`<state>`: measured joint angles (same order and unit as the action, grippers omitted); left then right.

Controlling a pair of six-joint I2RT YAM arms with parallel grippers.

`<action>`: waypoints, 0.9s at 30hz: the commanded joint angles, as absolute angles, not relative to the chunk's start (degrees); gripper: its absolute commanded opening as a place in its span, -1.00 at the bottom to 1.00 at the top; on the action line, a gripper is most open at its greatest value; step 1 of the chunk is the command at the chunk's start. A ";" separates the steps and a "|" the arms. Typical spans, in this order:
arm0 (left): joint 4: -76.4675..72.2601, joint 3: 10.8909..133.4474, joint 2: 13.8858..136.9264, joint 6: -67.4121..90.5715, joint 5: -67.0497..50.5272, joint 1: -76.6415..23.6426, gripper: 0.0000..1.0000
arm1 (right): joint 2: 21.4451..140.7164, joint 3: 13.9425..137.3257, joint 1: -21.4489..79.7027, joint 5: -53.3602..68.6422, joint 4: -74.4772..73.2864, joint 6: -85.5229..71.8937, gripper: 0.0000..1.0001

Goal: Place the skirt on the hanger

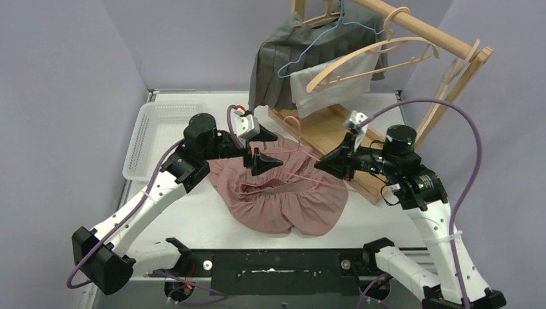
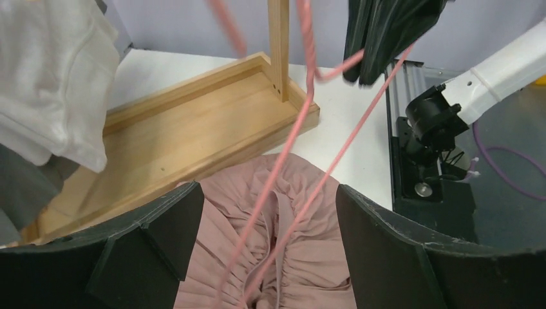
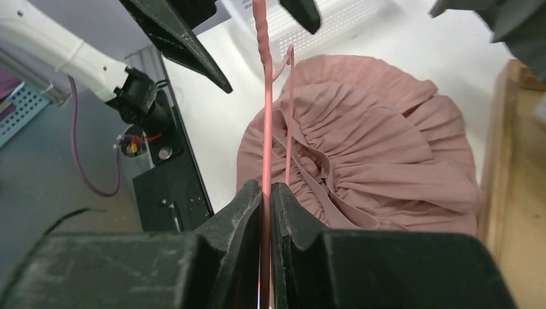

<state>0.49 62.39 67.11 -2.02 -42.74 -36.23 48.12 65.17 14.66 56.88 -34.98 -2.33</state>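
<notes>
Right tool is clamped shut on the pink wire hanger, with the wire pinched between its fingers. Left tool is open with jaws spread wide, high above the pink pleated skirt. The hanger wire runs between them; can't tell if it touches. The skirt lies crumpled on the worktop, beside the wooden rack base. The hanger is in the air, well above the gathered waistband.
</notes>
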 commanded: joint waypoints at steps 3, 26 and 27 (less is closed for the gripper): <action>-0.80 63.98 67.47 -9.01 -49.66 -36.17 0.27 | 53.80 70.26 27.46 48.06 -33.11 3.50 -1.00; 0.70 54.93 60.17 -5.80 -68.02 -26.72 -0.81 | 52.54 70.00 29.27 55.46 -25.51 3.18 -1.00; 1.15 55.39 60.37 -6.51 -68.09 -26.72 -0.97 | 52.74 70.16 29.29 55.68 -25.49 3.05 -1.00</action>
<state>2.72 53.39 59.90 -5.80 -63.46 -26.89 52.49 68.99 28.99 53.63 -30.89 3.99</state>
